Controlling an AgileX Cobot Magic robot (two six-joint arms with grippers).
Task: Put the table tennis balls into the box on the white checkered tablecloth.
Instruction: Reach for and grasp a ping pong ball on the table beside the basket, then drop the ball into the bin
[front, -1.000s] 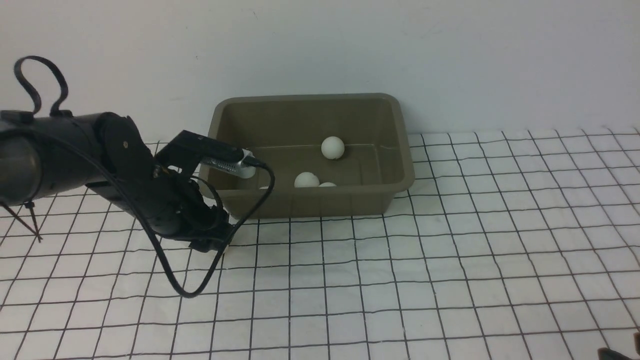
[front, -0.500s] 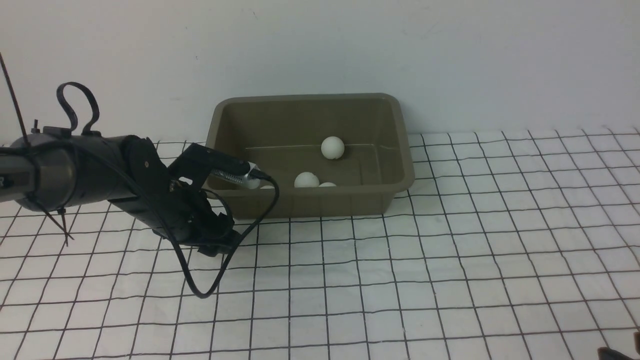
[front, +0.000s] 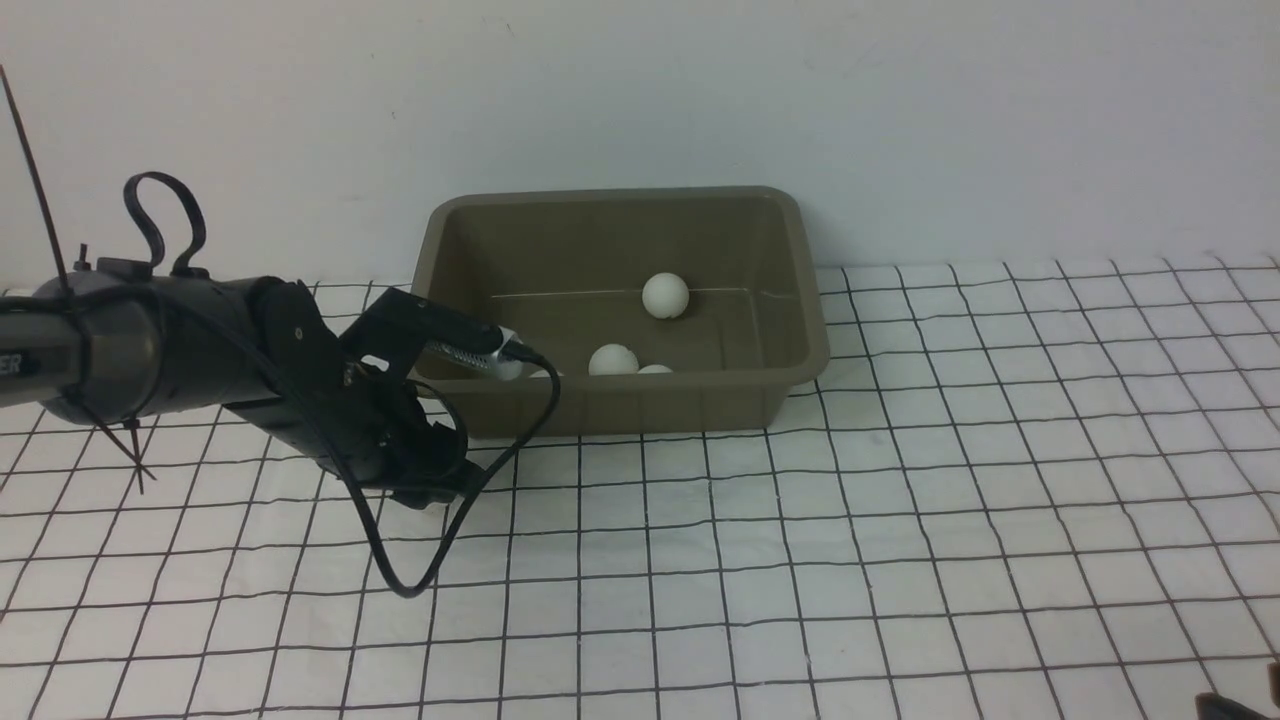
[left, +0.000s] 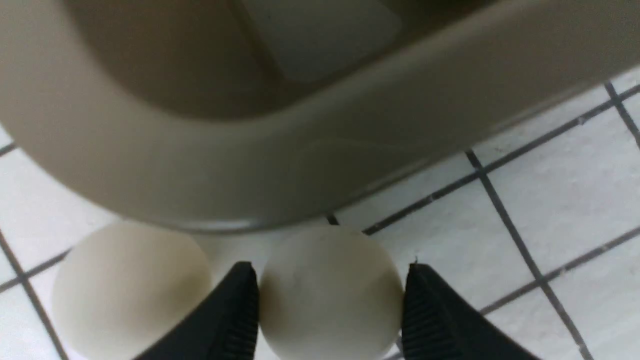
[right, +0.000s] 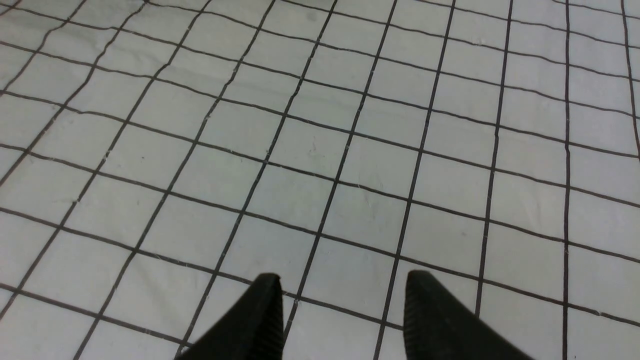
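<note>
The olive-brown box (front: 640, 405) stands on the white checkered tablecloth (front: 900, 500) at the back. Four table tennis balls lie inside it (front: 665, 295) (front: 613, 360) (front: 655, 369). My left gripper (left: 330, 267) is down on the cloth at the box's front left corner, shut on a table tennis ball (left: 330, 300) with a finger pressed to each side. Another ball (left: 130, 285) rests on the cloth right beside it, under the box's rim (left: 250, 165). In the front view the left arm (front: 330, 400) hides both. My right gripper (right: 340, 280) hangs over bare cloth, jaws apart, nothing between them.
A black cable (front: 400, 570) loops from the left wrist down onto the cloth in front of the box. A plain wall (front: 900, 120) rises just behind the box. Checkered cloth stretches to the right and front.
The left arm has shifted a little right and down toward the cloth at the box's front left corner. The balls in the box have not moved.
</note>
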